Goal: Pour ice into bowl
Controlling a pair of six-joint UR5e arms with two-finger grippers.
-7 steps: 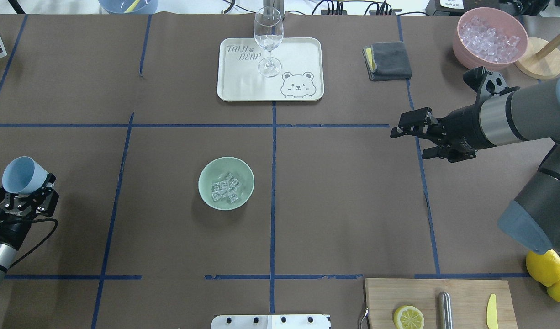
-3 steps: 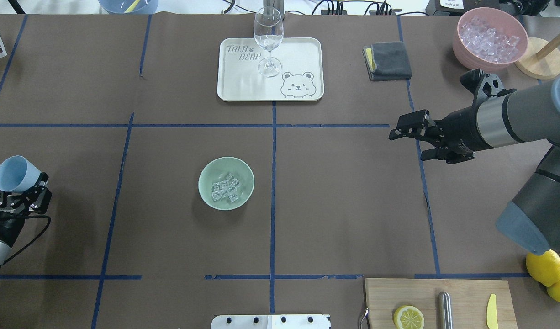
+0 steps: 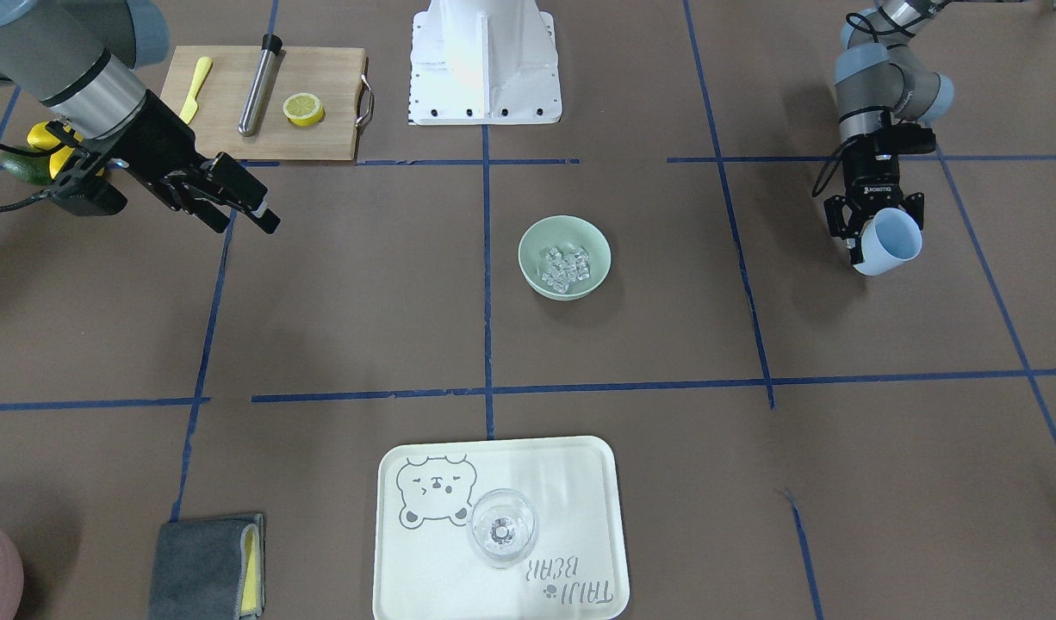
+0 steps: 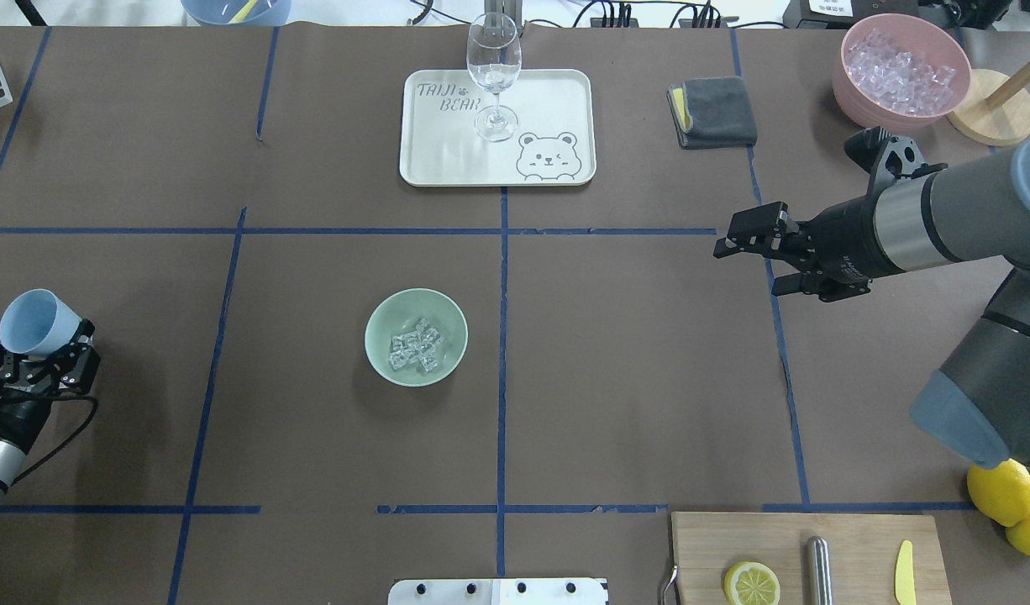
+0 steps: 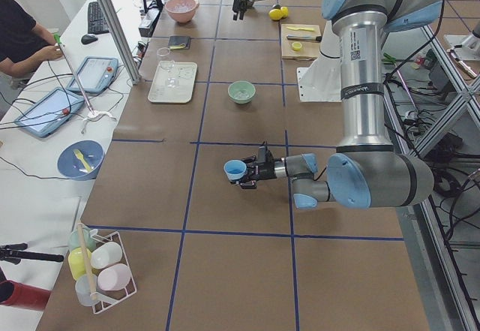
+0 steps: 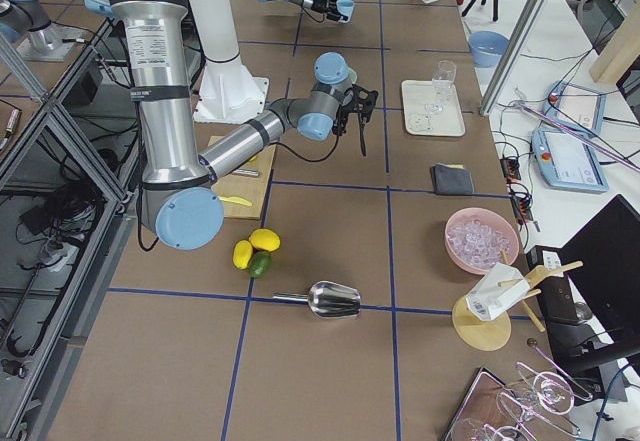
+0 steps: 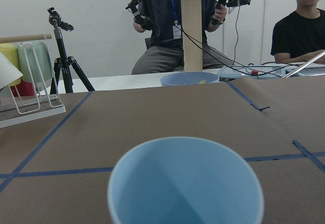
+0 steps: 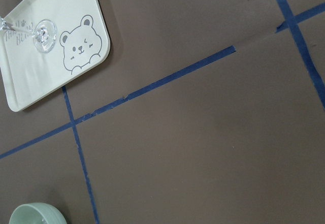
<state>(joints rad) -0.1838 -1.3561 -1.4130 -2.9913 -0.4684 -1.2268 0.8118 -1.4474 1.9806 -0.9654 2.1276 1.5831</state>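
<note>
The pale mint-green bowl (image 4: 416, 337) stands near the table's middle and shows in the front view (image 3: 565, 257) too. Small clear ice cubes (image 4: 415, 345) lie in it (image 3: 565, 265). My left gripper (image 4: 43, 346) is shut on a light blue cup (image 4: 33, 322) at the table's left edge, far from the bowl. The cup lies tilted with its mouth pointing up and back toward the wrist, and it looks empty in the left wrist view (image 7: 185, 183). My right gripper (image 4: 747, 267) is open and empty, hovering right of the bowl and well apart from it (image 3: 245, 222).
A cream tray (image 4: 557, 101) with a wine glass (image 4: 493, 76) is at the back centre. A grey cloth (image 4: 712, 111) and a pink bowl of ice cubes (image 4: 901, 71) are back right. A cutting board (image 4: 809, 555) and lemons (image 4: 1002, 491) are front right.
My left gripper has come down a little with the cup, still far from the bowl. My right gripper has hardly moved. The bowl and ice have not moved.
</note>
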